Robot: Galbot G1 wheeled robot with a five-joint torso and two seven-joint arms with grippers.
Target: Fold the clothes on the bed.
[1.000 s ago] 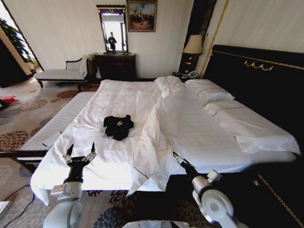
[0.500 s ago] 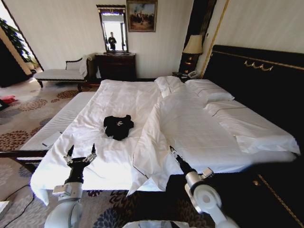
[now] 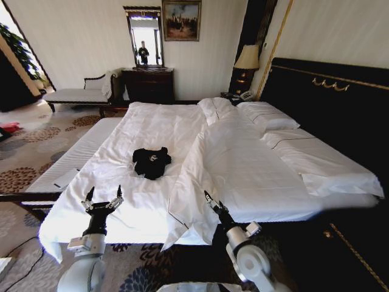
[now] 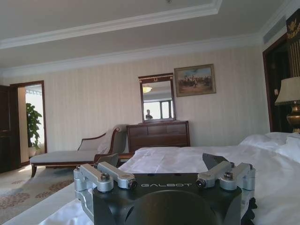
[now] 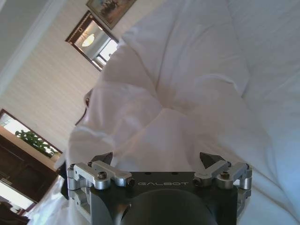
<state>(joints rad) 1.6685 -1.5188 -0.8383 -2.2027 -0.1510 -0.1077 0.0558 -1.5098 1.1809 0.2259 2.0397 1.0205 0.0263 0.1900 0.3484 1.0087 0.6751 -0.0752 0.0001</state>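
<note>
One black T-shirt (image 3: 151, 162) lies at the centre of the frame on the one wide bed (image 3: 152, 125). Two grippers stand along the lower edge: the left gripper (image 3: 103, 196) at lower left and the right gripper (image 3: 209, 199) at lower centre. In the upper part hang one mirror (image 3: 144, 36) and one painting (image 3: 181, 20), and at upper right stands one lamp (image 3: 247, 58).

White duvet (image 3: 152, 131) plain with thin dark trim; black T-shirt (image 3: 151, 162) with small white lettering; dark headboard (image 3: 328, 103) trimmed gold; carpet (image 3: 36, 152) flowered in brown and cream.
</note>
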